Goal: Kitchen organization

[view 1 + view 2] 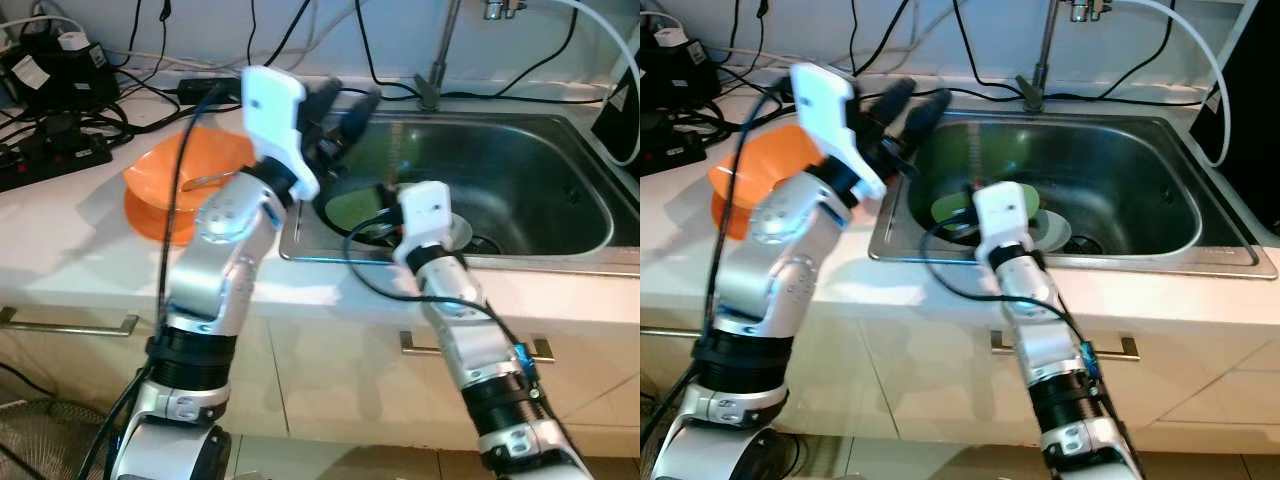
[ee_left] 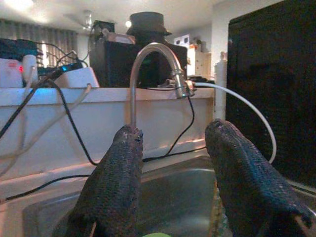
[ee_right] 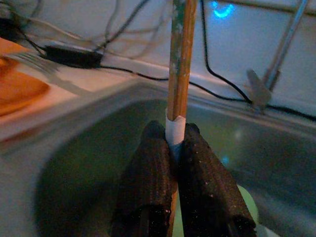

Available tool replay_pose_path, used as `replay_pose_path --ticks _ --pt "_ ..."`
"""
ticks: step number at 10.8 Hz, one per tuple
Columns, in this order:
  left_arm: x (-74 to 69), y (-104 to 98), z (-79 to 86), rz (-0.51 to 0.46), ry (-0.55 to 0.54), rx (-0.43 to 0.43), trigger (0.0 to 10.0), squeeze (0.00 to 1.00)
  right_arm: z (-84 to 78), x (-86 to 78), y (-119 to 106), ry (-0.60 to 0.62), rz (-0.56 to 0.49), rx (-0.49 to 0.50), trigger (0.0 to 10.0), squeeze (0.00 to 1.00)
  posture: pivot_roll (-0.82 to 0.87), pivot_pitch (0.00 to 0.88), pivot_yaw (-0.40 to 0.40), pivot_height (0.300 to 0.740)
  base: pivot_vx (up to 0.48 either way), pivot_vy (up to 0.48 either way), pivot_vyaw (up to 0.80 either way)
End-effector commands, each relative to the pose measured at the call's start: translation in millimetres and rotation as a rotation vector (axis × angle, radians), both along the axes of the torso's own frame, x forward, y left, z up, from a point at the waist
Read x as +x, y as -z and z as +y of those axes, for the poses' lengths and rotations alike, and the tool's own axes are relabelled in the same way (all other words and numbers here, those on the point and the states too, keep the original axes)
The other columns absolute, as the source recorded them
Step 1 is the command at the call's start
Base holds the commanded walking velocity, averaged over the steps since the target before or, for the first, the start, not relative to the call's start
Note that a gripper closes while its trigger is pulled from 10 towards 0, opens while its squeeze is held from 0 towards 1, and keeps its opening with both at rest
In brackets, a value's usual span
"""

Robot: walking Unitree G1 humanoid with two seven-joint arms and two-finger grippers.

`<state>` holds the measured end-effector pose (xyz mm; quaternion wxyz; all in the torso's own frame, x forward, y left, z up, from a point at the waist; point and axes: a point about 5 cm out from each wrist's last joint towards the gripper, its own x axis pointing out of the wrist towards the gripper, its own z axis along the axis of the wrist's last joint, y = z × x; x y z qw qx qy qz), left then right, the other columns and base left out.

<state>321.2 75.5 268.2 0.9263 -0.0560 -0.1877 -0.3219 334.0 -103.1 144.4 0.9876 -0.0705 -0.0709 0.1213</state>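
Right tool is clamped on a thin wooden stick standing upright over the sink — left tool hovers open at the sink's near-left rim. The pinch sits low, so the stick could pivot and slip into the basin.

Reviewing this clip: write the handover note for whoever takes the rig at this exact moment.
Right gripper: shut on a thin wooden stick, held upright over the sink.
Left gripper: open, nothing held, raised above the sink's left edge, pointing toward the faucet.
Things: green plate and a pale dish lie in the sink; orange bowl with a fork on it sits on the counter to the left.
Done: stick picked up.
Left: place the stick; the dishes seem not yet sorted.
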Motion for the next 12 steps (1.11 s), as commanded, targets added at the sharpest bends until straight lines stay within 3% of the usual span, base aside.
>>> replay_pose_path --ticks 1,3,5,6,9,12 --pt "-2.9 2 6.6 0.012 0.001 0.005 10.0 0.00 -8.5 7.6 -1 0.072 0.005 -0.020 10.0 0.00 -0.05 0.000 0.020 0.740 0.000 0.000 0.00" --pt "-3.7 30 20.5 0.085 -0.020 0.161 10.0 0.00 -28.3 19.6 -4 0.210 0.014 -0.006 10.0 0.00 -0.04 0.000 0.011 0.740 0.000 0.000 0.00" --pt "-9.5 70 28.3 0.202 -0.006 0.302 10.0 0.00 -33.7 31.8 -16 0.227 -0.020 0.008 10.0 0.00 -0.05 0.000 0.007 0.740 0.000 0.000 0.00" --pt "-13.2 82 24.5 0.248 0.025 0.326 10.0 0.00 -35.3 40.3 -19 0.231 -0.010 0.010 10.0 0.00 -0.05 0.000 0.004 0.740 0.000 0.000 0.00" --pt "-20.7 97 18.5 0.283 0.063 0.401 10.0 0.00 -36.6 54.0 -13 0.238 0.091 0.052 10.0 0.00 -0.03 0.000 -0.008 0.740 0.000 0.000 0.00" --pt "-25.0 104 20.0 0.315 0.079 0.472 10.0 0.00 -36.5 61.1 -3 0.253 0.192 0.027 10.0 0.00 -0.02 0.000 -0.014 0.740 0.000 0.000 0.00"
